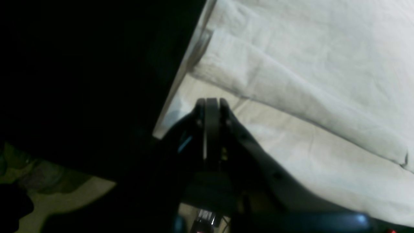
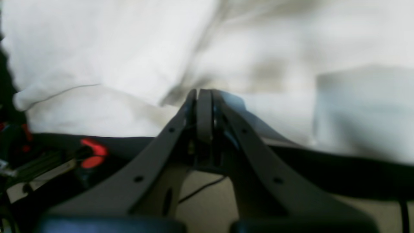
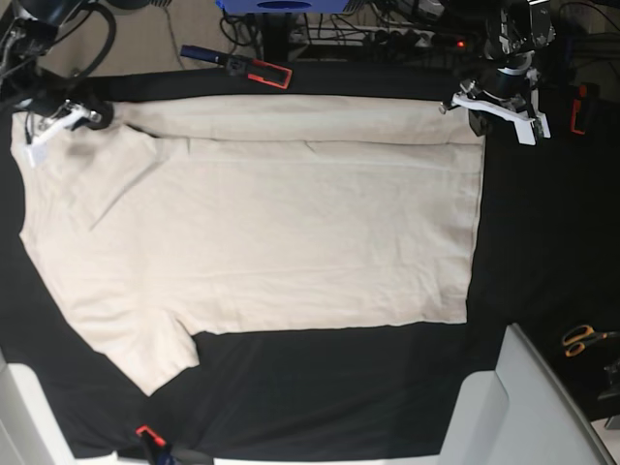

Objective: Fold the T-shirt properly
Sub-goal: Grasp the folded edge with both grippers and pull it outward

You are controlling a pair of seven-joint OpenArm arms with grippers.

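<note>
The cream T-shirt (image 3: 271, 232) lies spread flat on the black table cloth (image 3: 542, 242), with a strip along its far edge folded over. In the base view my left gripper (image 3: 472, 100) sits at the shirt's far right corner. In its wrist view the left gripper (image 1: 212, 101) is shut, tips over the T-shirt (image 1: 307, 64) near the fold. My right gripper (image 3: 95, 114) is at the far left end, by the sleeve. Up close the right gripper (image 2: 200, 91) is shut against the blurred T-shirt (image 2: 97, 48). Whether either one pinches cloth I cannot tell.
Red-and-black clamps (image 3: 257, 70) (image 3: 145, 436) hold the table cloth at the far and near edges. Orange scissors (image 3: 581, 339) lie at the right. A pale grey panel (image 3: 523, 397) rises at the near right corner. Cables and a blue box (image 3: 281, 5) are behind the table.
</note>
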